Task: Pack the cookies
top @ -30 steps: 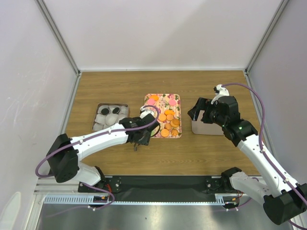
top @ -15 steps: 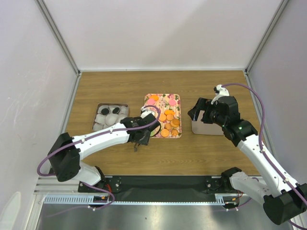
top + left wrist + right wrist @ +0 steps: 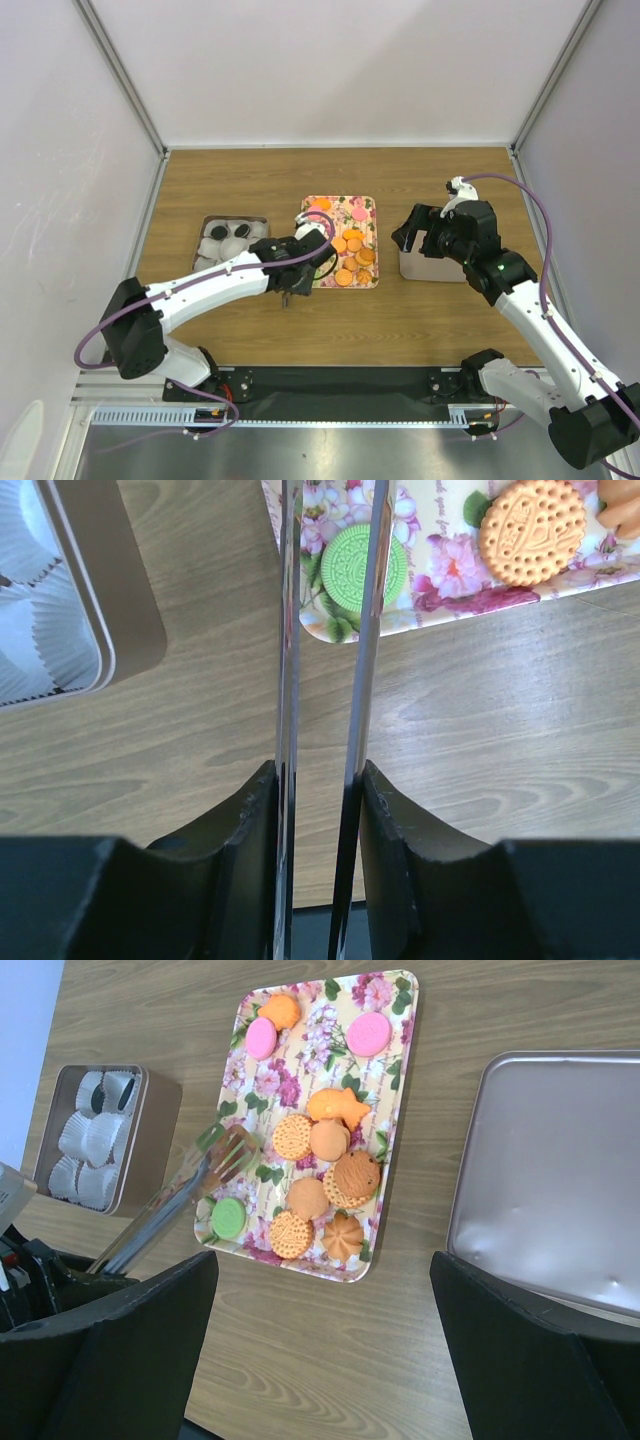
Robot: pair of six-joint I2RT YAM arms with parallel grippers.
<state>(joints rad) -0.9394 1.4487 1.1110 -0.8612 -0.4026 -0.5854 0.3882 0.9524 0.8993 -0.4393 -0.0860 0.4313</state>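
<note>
Many cookies fill the floral tray (tin holds paper cups).

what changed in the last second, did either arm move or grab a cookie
The left gripper, holding tongs, shifted slightly right and forward, over the near-left corner of the floral tray, tips above the green cookie. Nothing grabbed or released. The right gripper, cookies and tin stayed put.

Lab test cell: plain white enclosure walls, wood-look tabletop, arms bolted to aluminium rail.
</note>
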